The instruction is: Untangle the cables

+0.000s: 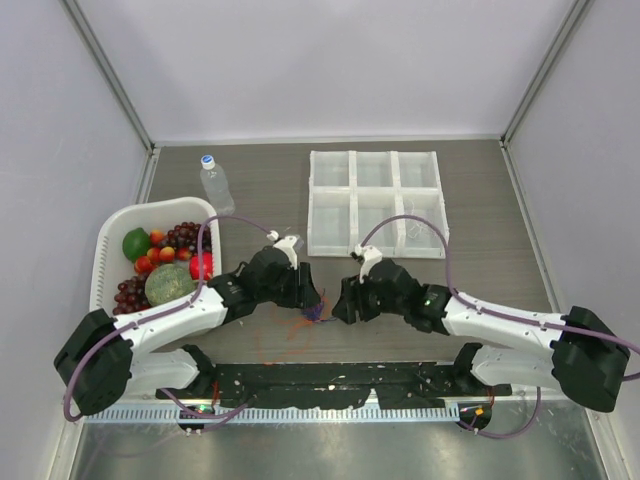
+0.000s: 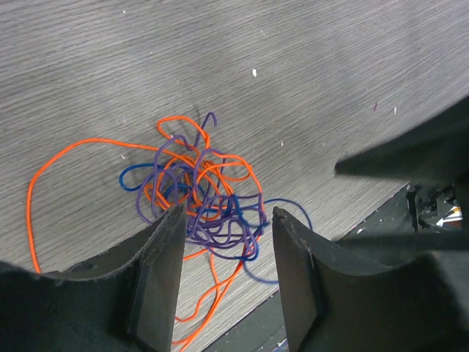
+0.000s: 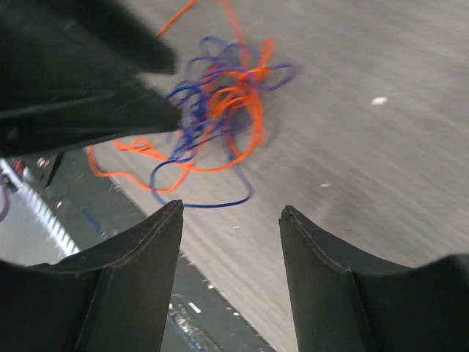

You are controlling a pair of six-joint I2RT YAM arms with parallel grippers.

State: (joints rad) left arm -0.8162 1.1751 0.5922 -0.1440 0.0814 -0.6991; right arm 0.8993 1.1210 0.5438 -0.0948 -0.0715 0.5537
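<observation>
Now, cables [image 2: 201,183]: knot partly within left gripper [image 2: 227,214].
Nearer: left gripper, parted, empty.
Farther: right gripper [image 3: 231,211], parted, empty, knot ahead.

Top view: fixed above and behind the arms [image 1: 170,320], looking down and forward; far off, it takes in the whole desk [image 1: 480,190], with the arm bases at its bottom edge.
Left wrist view: mounted on the left arm, looking steeply down past the left claw [image 2: 227,220]; very near the desk, with the cables [image 2: 198,191] filling mid-frame.
Right wrist view: mounted on the right arm, looking down past the right claw [image 3: 231,213]; near and somewhat blurred, with the cables in the upper frame.
Shared: all three views show the cables and the desk around them. Each wrist view has what looks like the other claw as a dark shape at its edge.
</observation>
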